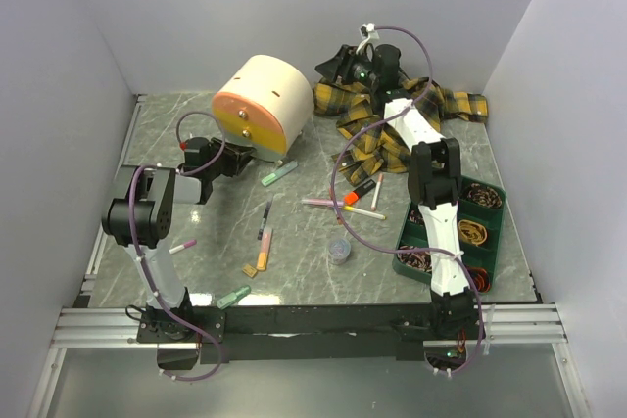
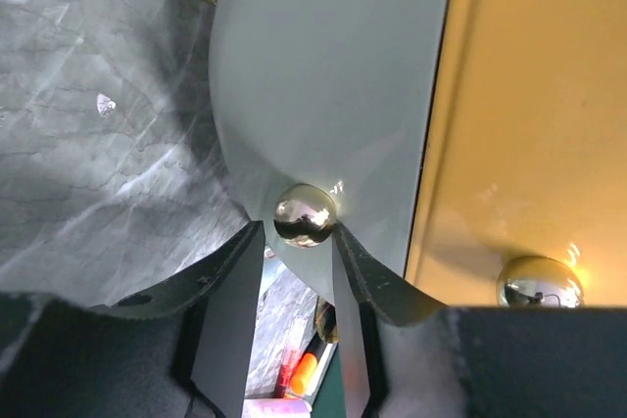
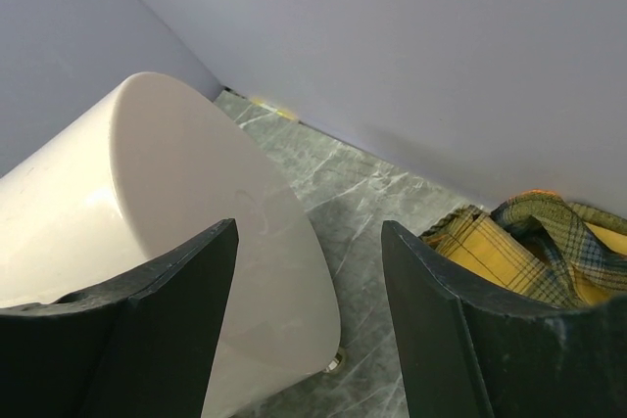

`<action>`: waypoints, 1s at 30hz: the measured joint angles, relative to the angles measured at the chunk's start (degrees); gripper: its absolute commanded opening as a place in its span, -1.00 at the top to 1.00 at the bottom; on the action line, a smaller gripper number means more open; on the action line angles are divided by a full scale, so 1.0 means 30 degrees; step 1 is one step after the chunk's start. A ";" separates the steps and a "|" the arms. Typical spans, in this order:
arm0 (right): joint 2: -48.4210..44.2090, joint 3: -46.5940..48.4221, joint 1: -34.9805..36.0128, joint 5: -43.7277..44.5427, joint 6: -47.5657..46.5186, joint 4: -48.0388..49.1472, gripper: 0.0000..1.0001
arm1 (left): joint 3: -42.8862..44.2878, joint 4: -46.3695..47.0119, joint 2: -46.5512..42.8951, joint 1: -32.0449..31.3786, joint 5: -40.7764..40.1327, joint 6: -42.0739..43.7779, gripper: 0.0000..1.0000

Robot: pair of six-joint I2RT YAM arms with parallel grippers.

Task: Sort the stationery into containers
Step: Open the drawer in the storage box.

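Top external view puts the cream drawer box (image 1: 265, 90) at the back left of the table (image 1: 157, 159), with its orange front turned toward the left gripper (image 1: 245, 157), which sits right against that front. Left wrist view shows this pincer drawn narrow on a small brass knob (image 2: 305, 214) of a pale drawer front, one fingertip touching each side of it; a second knob (image 2: 539, 283) sits on the yellow panel just beside. The right gripper (image 1: 335, 66) hangs at the back between the box and the plaid shirt (image 1: 460, 103), its jaws wide apart and holding nothing. The stationery lies loose on the middle of the table: a green highlighter (image 1: 279, 175) near the box, a black pen (image 1: 266, 214), an orange marker (image 1: 263, 254), a pink-tipped pen (image 1: 182, 246), a pale green clip (image 1: 233, 296) at the near edge, a cluster of markers (image 1: 358, 198) and a small grey pot (image 1: 340, 250). The dark green tray (image 1: 498, 240) sits at the near right with coiled rubber bands (image 1: 474, 232) in its compartments
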 measured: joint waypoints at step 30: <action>0.0000 -0.0306 -0.0080 -0.0240 0.0000 0.0015 -0.35 | 0.0000 0.0277 -0.0007 0.0138 0.0058 0.0168 0.55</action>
